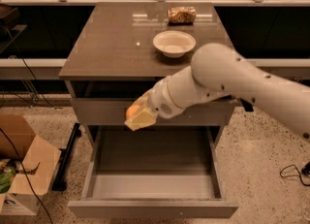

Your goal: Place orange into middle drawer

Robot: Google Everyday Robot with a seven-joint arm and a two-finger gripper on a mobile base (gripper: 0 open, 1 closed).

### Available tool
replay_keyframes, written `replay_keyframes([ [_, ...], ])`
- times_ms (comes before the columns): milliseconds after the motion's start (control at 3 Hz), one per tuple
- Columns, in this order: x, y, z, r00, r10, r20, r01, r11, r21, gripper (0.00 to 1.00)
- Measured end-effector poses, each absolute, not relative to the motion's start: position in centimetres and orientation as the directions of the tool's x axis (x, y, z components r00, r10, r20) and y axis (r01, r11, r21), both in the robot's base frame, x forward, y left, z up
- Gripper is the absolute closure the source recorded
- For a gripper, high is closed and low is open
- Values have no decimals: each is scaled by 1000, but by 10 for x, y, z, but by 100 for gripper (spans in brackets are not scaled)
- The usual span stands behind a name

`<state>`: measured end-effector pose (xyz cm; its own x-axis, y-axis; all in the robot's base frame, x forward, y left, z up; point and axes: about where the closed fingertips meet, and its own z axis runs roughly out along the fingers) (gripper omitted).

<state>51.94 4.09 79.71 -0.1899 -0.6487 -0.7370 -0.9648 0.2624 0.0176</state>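
One risk for you: the gripper (139, 117) is clamped on the orange (131, 110), held high over the open middle drawer (155, 165), level with the upper drawer front (97, 112). Release there and it probably bounces or rolls. The orange is round, so no long axis or heading.

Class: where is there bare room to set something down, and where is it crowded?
Middle drawer floor: bare wall to wall. Cabinet top: free left of the white bowl; bowl and snack bag crowd its right rear. End effector, gripping the orange, hangs above the drawer's back.
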Motion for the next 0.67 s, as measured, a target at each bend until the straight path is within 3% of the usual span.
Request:
replay_keyframes([
  [333,512,39,707,-294,-630,-719,-933,351,74,100],
  [667,512,40,708,-293,-632,-718,-935,348,75,100],
])
